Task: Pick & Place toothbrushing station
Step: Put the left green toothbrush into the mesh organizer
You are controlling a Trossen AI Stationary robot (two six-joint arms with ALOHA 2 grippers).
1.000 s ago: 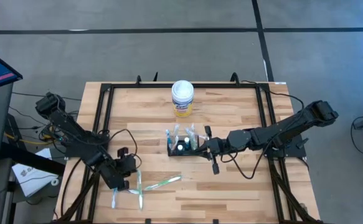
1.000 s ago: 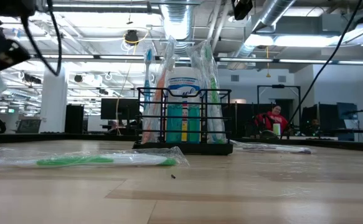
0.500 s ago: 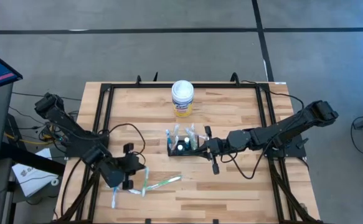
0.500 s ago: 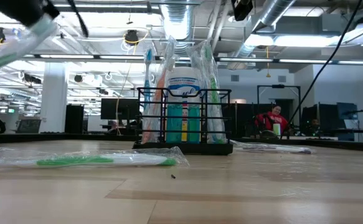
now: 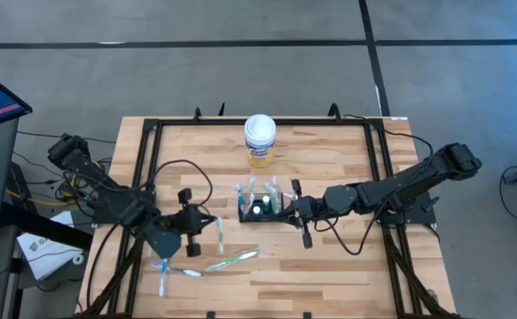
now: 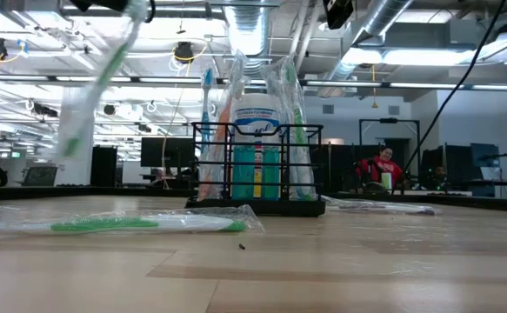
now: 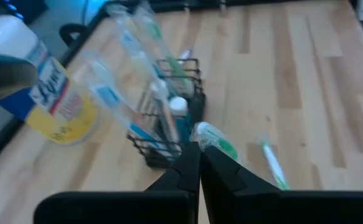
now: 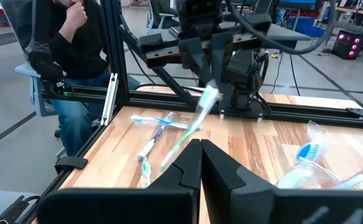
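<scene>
Now the left arm swings a wrapped toothbrush toward the caddy!

Left gripper (image 5: 198, 223) is clenched on a bagged green toothbrush (image 5: 218, 237), holding it by one end so it hangs nearly upright, seemingly ready to drop among the brushes already standing in the toothbrushing station (image 5: 260, 207). That black mesh caddy sits mid-table, just in front of the white-lidded canister (image 5: 260, 140). Right gripper (image 5: 286, 209) is pinched shut well above the table near the caddy's right side, not steadying it. Three wrapped brushes lie on the wood (image 5: 347, 266) near the front-left. Compared with a second ago, the left gripper has lifted from the table's front-left and travelled toward the caddy; the right arm hasn't budged.
</scene>
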